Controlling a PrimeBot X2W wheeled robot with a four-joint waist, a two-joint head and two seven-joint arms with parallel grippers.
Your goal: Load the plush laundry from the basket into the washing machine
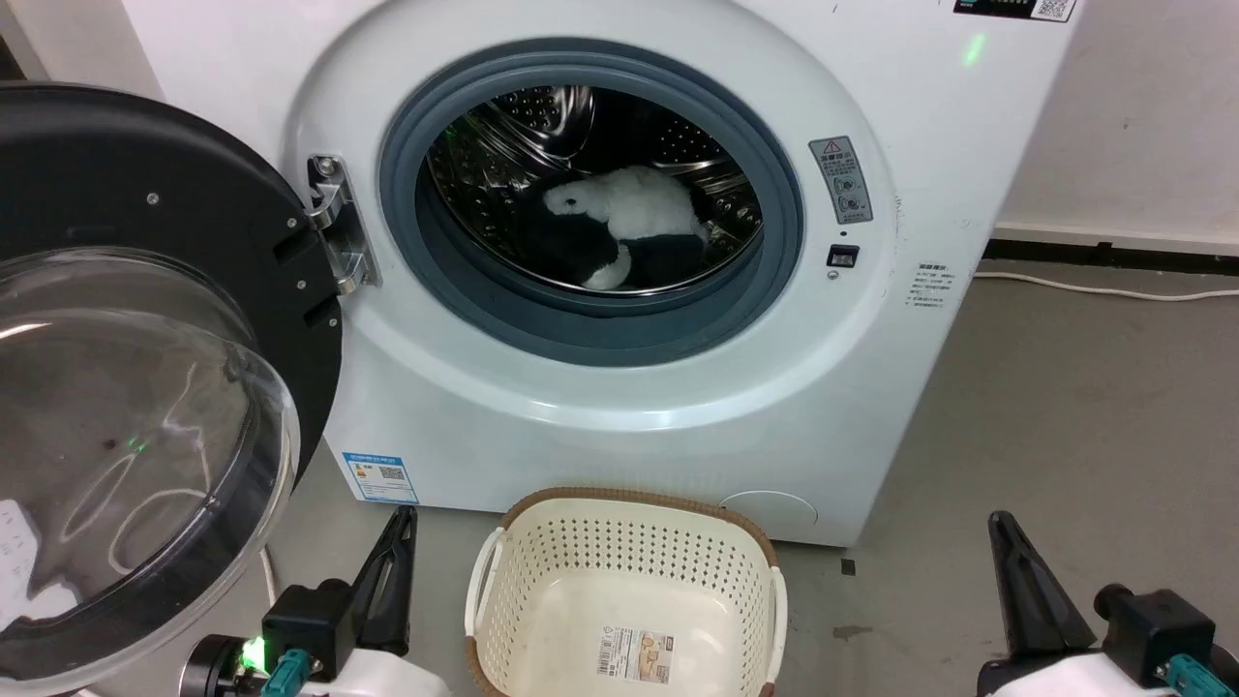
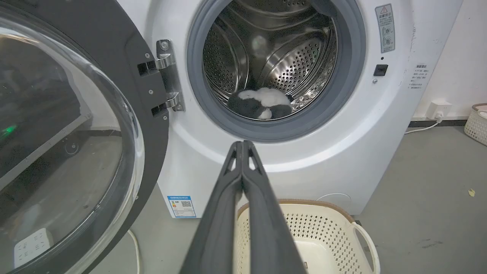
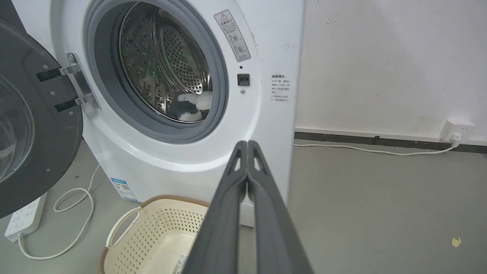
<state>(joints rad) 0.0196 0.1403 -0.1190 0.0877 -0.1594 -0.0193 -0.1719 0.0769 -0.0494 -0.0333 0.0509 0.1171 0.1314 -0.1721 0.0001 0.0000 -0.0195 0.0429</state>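
The fluffy white and black plush laundry point(image 1: 619, 232) lies on the floor of the steel drum inside the white washing machine point(image 1: 871, 387), whose black-framed door point(image 1: 145, 368) stands swung open to the left. The plush point(image 2: 262, 103) also shows in the left wrist view and, partly hidden by the rubber ring, in the right wrist view point(image 3: 192, 106). The cream basket point(image 1: 542, 571) stands on the floor before the washer, holding nothing but its label. My left gripper point(image 1: 405, 513) is shut, left of the basket. My right gripper point(image 1: 997, 523) is shut, off to its right.
A white power strip point(image 3: 24, 219) and looped cable lie on the floor under the open door. A cord runs along the wall to a socket point(image 3: 458, 131) on the right. Another perforated basket point(image 2: 477, 123) sits by the far wall. The grey floor point(image 1: 1065, 436) is bare right of the washer.
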